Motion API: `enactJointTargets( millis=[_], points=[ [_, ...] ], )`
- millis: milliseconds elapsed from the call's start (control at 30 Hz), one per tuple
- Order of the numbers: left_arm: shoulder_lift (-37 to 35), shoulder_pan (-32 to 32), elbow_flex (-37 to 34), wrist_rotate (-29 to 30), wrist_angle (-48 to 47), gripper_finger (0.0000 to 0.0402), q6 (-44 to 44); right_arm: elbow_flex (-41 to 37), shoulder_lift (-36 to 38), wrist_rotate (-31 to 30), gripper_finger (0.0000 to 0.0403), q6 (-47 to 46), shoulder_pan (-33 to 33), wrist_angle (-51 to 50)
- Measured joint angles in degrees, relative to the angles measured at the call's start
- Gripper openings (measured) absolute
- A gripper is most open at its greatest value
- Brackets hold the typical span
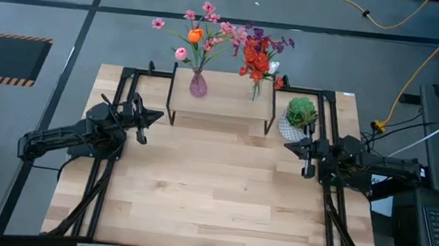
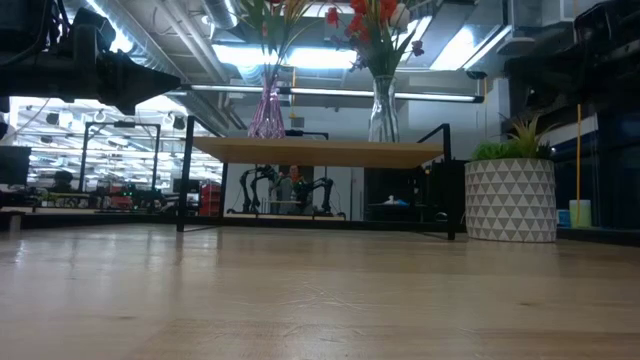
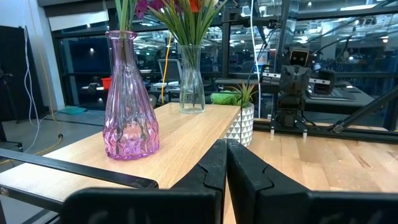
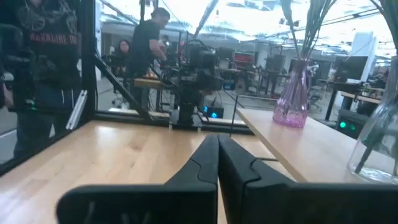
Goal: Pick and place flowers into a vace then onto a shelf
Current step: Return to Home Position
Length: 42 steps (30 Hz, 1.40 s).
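Two vases stand on the shelf (image 1: 221, 107) at the table's far edge. A pink glass vase (image 1: 198, 84) holds pink and orange flowers (image 1: 199, 29). A clear glass vase (image 1: 255, 90) holds red, white and purple flowers (image 1: 260, 54). Both vases rest on their bases on the shelf's top board (image 3: 186, 134). My left gripper (image 1: 158, 118) hovers shut at the table's left side, level, pointing toward the shelf. My right gripper (image 1: 287, 146) hovers shut at the table's right side, pointing toward the table's middle. Neither touches anything.
A spiky green plant in a white patterned pot (image 1: 298, 118) stands on the table to the right of the shelf, close to my right gripper. The light wooden tabletop (image 1: 212, 195) lies bare between the arms. Black frame rails (image 1: 330, 150) run along both sides. People stand beyond the table (image 4: 146, 46).
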<state>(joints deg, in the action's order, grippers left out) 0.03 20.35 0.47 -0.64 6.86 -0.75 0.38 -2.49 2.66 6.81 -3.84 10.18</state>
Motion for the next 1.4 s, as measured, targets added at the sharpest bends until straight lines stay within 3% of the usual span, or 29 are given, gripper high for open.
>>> enactJointTargets(
  millis=[1400],
  points=[
    [0.0, 0.0, 0.0, 0.0, 0.0, 0.0005, 0.0, 0.0, 1.5, 0.0, 0.0003, -2.0, 0.2, 0.1]
  ],
)
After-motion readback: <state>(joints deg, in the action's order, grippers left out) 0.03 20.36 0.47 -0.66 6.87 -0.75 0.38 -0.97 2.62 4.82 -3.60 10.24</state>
